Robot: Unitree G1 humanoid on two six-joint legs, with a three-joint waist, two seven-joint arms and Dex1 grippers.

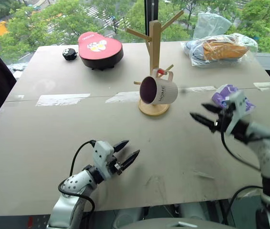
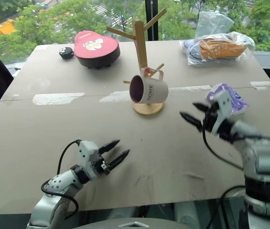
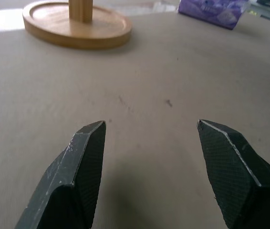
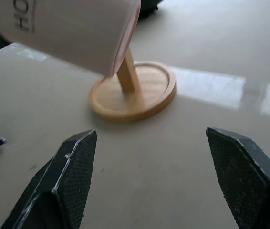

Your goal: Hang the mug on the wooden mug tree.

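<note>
Beige tabletop (image 1: 77,143), taped seam across. Carrying wooden mug tree (image 1: 154,57), red heart-shaped box (image 1: 99,49), plastic-bagged items (image 1: 218,50), purple packet (image 1: 225,95).

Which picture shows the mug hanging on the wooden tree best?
The left eye view: the whole mug hangs by its handle on a peg of the wooden mug tree, lettering visible. The right eye view shows the same. The right wrist view catches part of its side; the left wrist view shows the tree's base.

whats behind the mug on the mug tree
Behind the mug the wooden mug tree post rises, its round base showing just below. The mug hangs by its handle on a low peg and covers the lower post. Farther back lies a red heart-shaped box.
</note>
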